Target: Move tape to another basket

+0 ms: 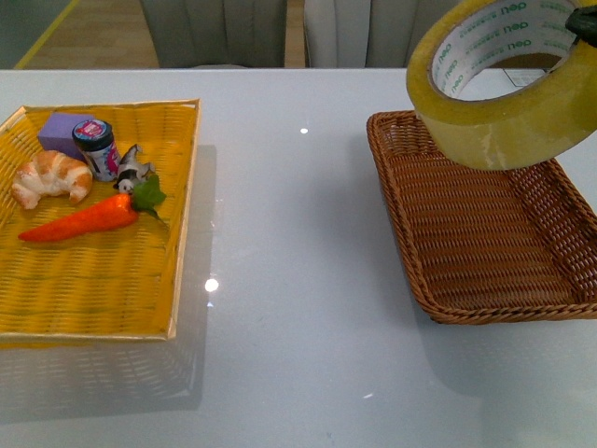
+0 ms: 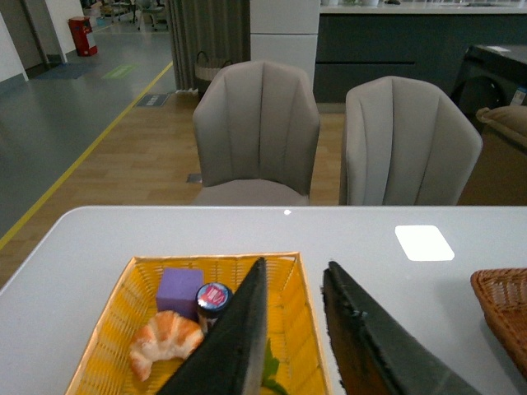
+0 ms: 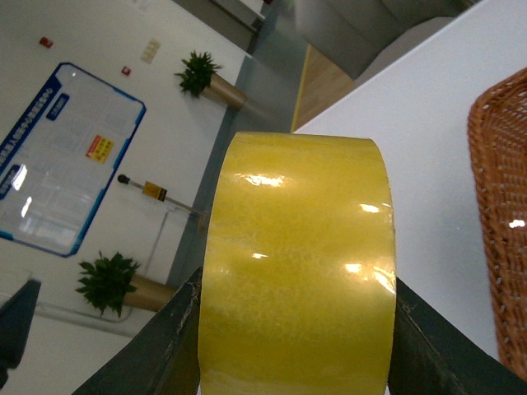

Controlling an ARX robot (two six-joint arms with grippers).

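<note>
The tape (image 1: 504,121), a wide yellowish roll with a white core printed in green, hangs in the air over the far end of the dark brown wicker basket (image 1: 485,243) at the right of the table. My right gripper (image 1: 584,26) shows only as a dark bit at the top right corner. In the right wrist view my right gripper (image 3: 298,329) is shut on the tape (image 3: 296,247), one finger on each side face, with the basket's rim (image 3: 498,206) beside it. My left gripper (image 2: 292,329) is open and empty above the yellow tray's right edge.
A flat yellow woven tray (image 1: 182,187) at the left holds a croissant (image 1: 51,177), a purple block (image 1: 63,129), a small jar (image 1: 95,147), a carrot (image 1: 84,219) and a small black-and-white figure (image 1: 132,171). Two grey chairs (image 2: 255,132) stand beyond the table's far edge.
</note>
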